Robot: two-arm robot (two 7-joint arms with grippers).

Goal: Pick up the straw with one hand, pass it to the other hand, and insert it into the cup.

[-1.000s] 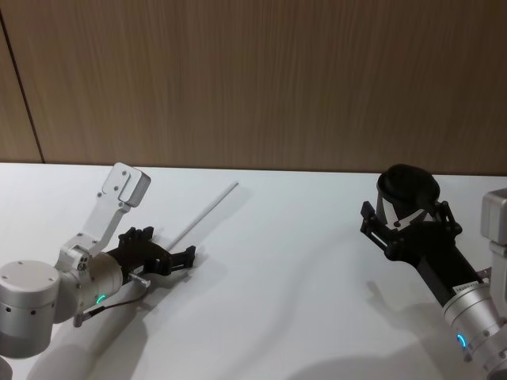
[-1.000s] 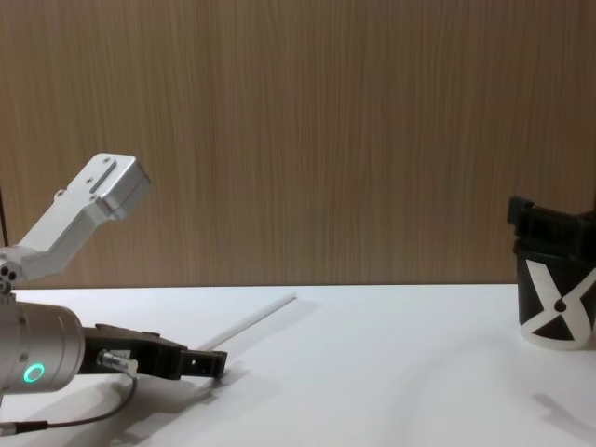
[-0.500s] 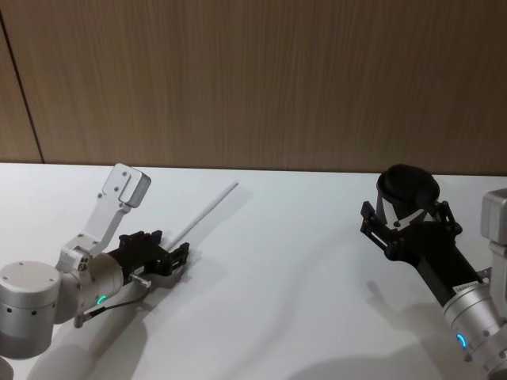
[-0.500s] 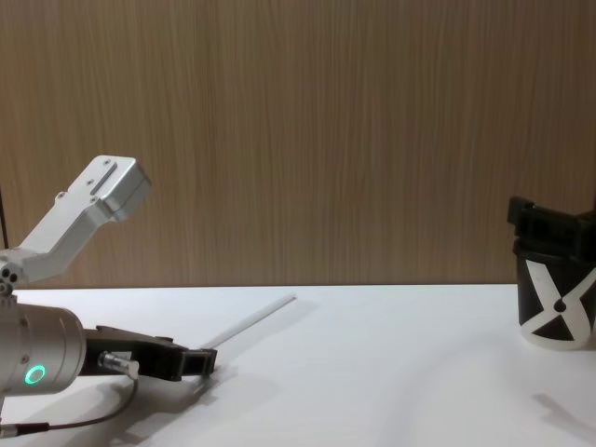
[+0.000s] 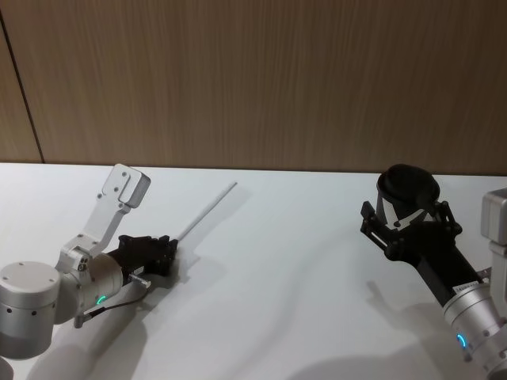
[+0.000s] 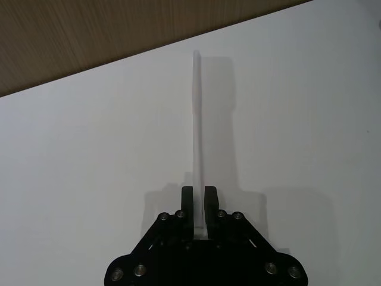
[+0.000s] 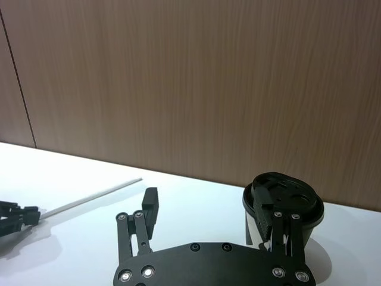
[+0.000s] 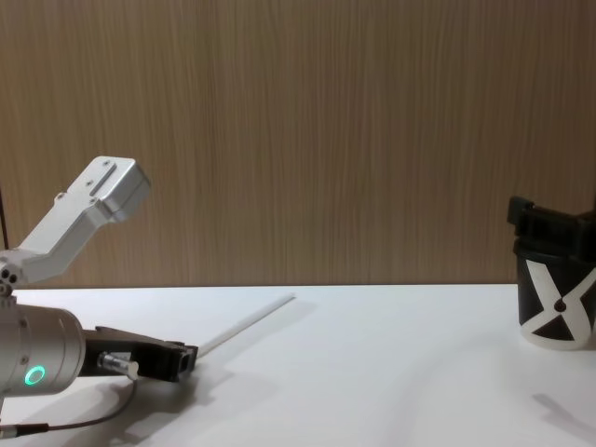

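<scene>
— Fingers (image 6: pixel 188 201) of the left gripper (image 5: pixel 165 252), how did they stand?
— Pinched on the near end of the straw (image 5: pixel 207 210), which lay on the worktop's (image 5: pixel 285 261) left part. The right gripper (image 7: pixel 205 196) gaped beside the cup (image 8: pixel 557 312), far right.

The white table (image 5: pixel 301 261) spans the whole scene and ends at its far side against a wall of brown wood panels (image 5: pixel 277 79). The straw (image 5: pixel 207 207) lies on the left part, slanting from near-left to far-right. Its far end is free and stops short of the wall, and its near end is pinched between the fingers of the left gripper (image 5: pixel 165 247), low over the surface. The cup (image 5: pixel 408 188) stands upright on the right part, well apart from the straw, behind one of the spread fingers of the right gripper (image 5: pixel 406 212).
</scene>
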